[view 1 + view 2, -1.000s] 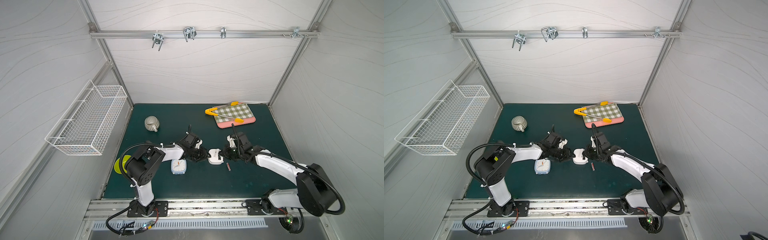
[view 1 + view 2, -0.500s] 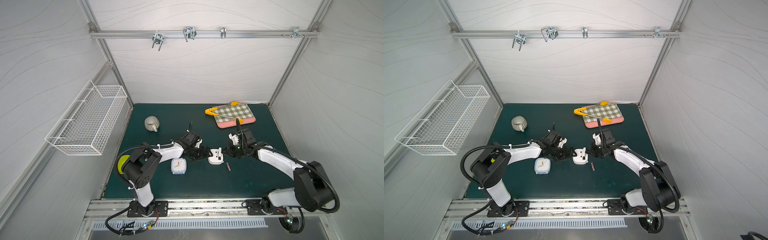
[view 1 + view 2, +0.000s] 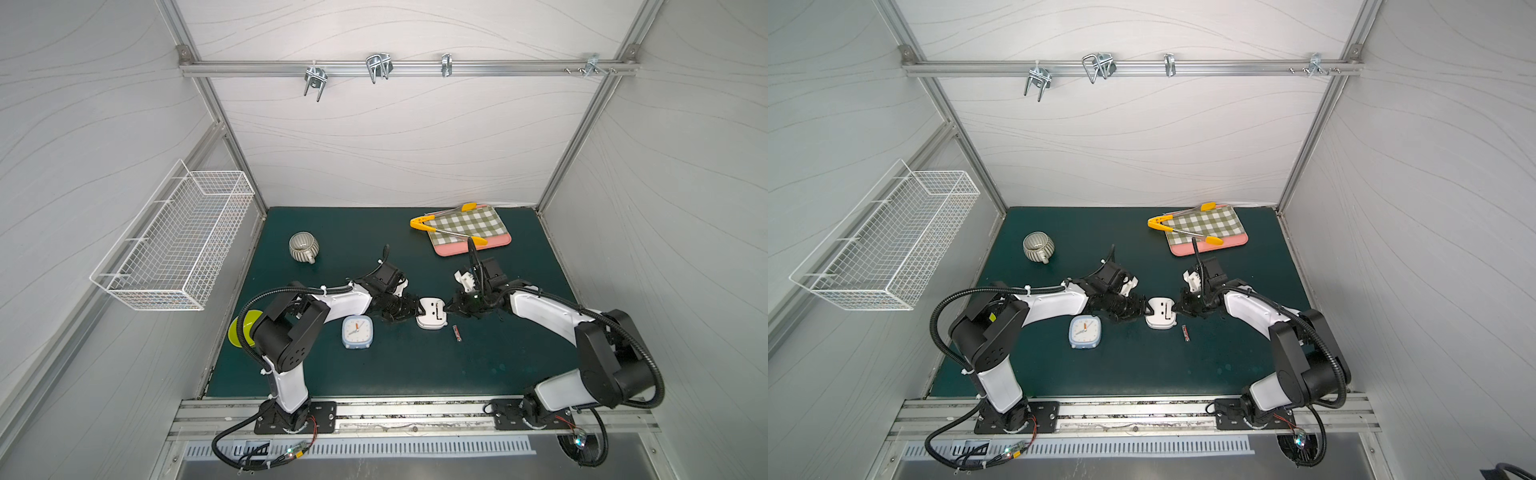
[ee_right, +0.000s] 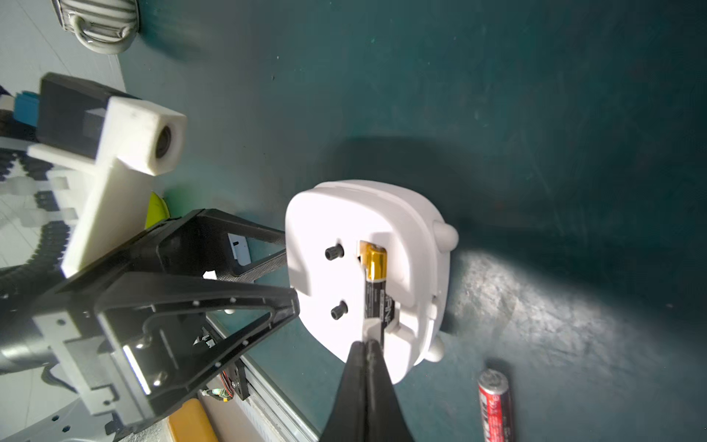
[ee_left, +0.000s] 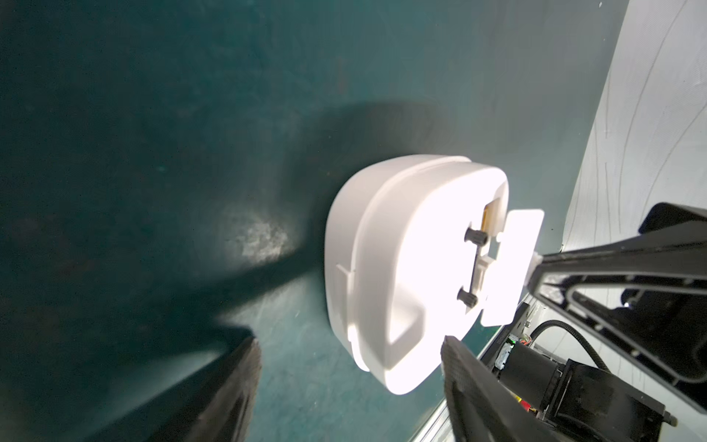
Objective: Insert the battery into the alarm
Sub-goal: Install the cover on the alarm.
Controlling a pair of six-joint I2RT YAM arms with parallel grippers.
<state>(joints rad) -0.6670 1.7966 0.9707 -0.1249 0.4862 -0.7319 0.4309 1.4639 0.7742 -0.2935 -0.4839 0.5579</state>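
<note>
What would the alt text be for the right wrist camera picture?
A white alarm clock lies face down on a green mat, a black-and-gold battery in its open back, with the shut right gripper at the compartment's end. A red battery lies loose nearby.

The table [image 3: 415, 365] is covered by a dark green mat, and near its middle a white alarm [image 3: 432, 318] lies face down with its back turned up. Just beside the alarm, toward the front edge, rests a red battery [image 3: 456, 333], and a blue clock [image 3: 357, 331] lies dial up on the alarm's other side. Farther back a striped cup [image 3: 304, 247] stands upright and a pink board [image 3: 457, 249] sits near the rear corner, well apart from it, while a yellow-green disc [image 3: 239, 332] lies at the side edge.
</note>
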